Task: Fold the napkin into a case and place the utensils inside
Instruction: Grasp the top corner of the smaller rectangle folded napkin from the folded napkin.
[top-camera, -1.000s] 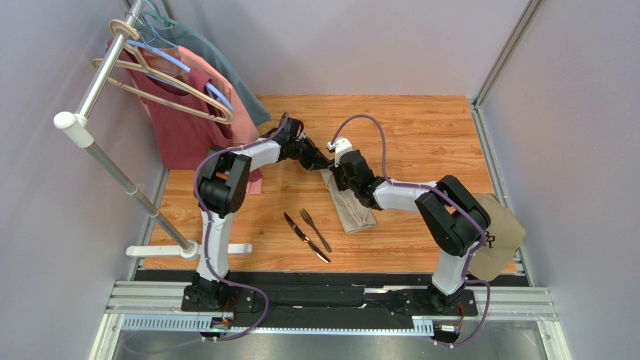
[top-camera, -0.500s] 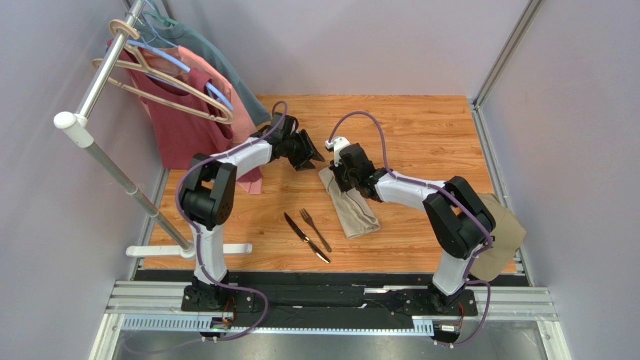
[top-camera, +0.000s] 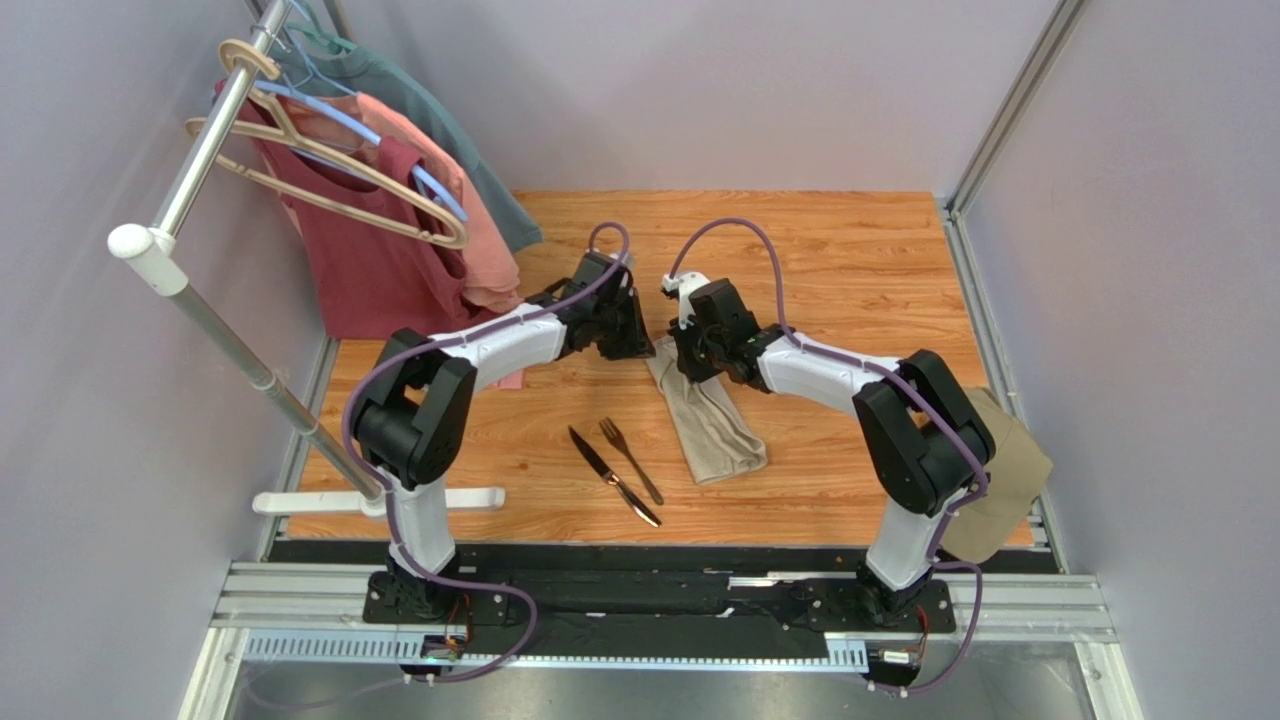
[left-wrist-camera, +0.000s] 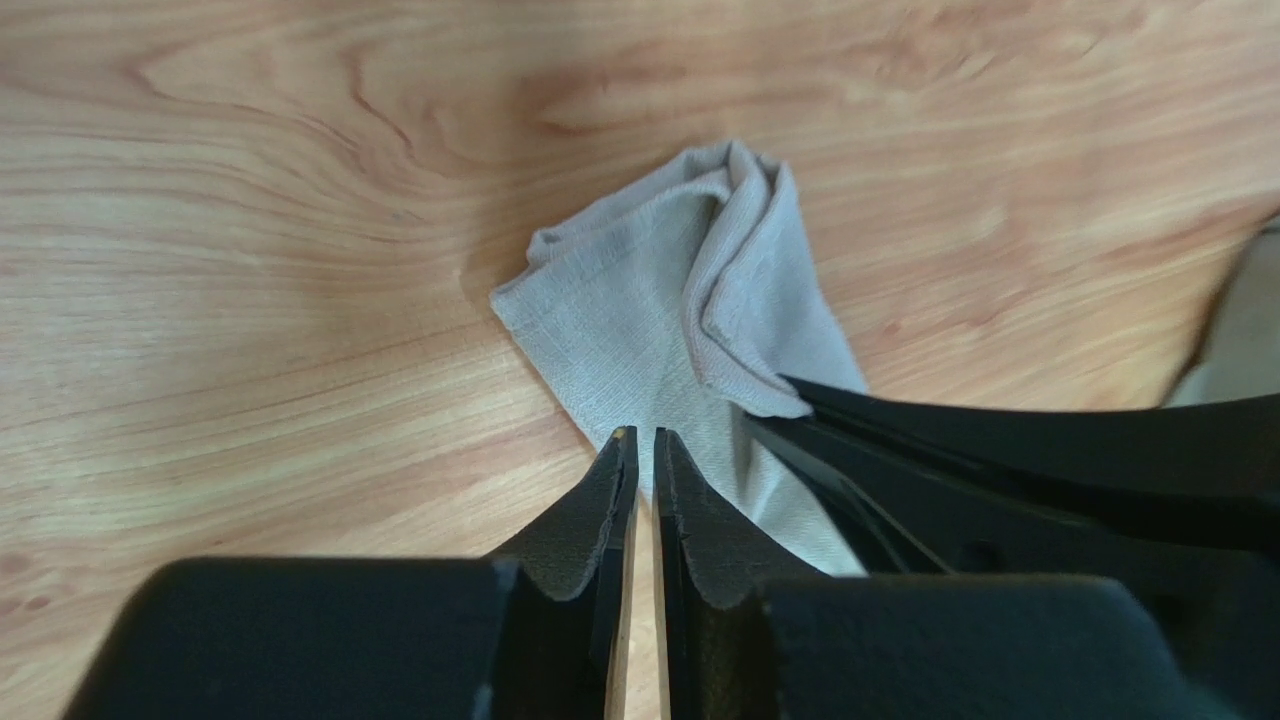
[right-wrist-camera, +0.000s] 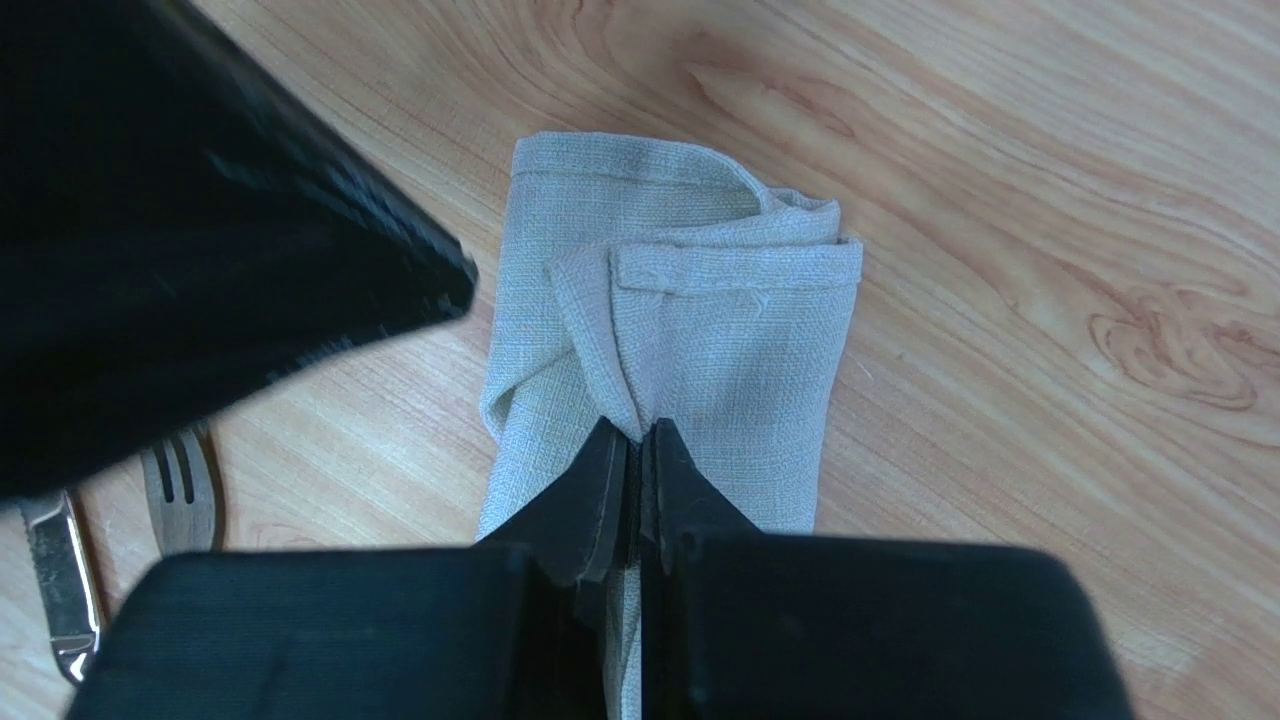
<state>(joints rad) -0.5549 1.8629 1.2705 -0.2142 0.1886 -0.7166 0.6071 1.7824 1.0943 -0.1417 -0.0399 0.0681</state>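
Right gripper (right-wrist-camera: 639, 438) pinches a fold of the napkin (right-wrist-camera: 721, 360).

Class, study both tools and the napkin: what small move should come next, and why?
Probably the left tool should close its tips on the edge of the napkin. The tips already sit at that edge, the right tool is shut on a middle fold, the folds look rumpled, and the fork and knife lie outside.
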